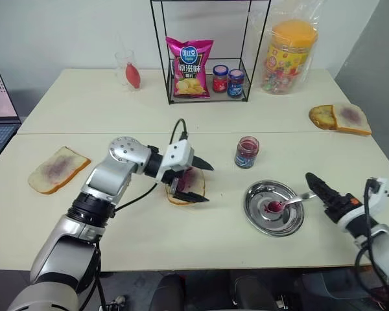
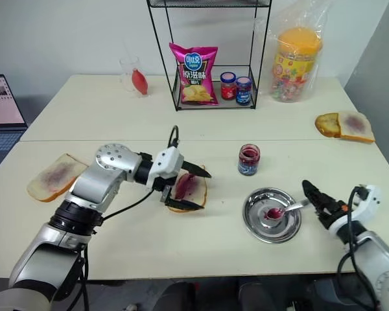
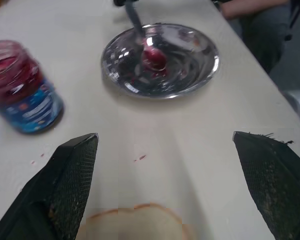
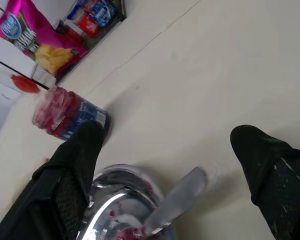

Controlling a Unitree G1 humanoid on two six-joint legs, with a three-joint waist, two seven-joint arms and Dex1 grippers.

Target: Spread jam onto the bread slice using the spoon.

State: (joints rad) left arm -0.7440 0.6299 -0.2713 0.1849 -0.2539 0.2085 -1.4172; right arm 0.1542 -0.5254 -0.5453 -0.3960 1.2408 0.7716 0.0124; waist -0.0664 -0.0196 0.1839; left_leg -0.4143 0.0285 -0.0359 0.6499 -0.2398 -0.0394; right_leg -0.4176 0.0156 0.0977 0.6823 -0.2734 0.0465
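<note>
Spoon (image 1: 290,203) bowl-up in steel dish (image 1: 274,208), jam (image 1: 247,152) jar beside; both end effectors (image 1: 191,181) (image 1: 318,186) open, empty.

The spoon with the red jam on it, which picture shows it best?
The left eye view: the whole spoon lies in the steel dish, bowl red, handle over the rim. The left wrist view shows its bowl and part of the handle, blurred. The right wrist view shows mainly the handle.
</note>
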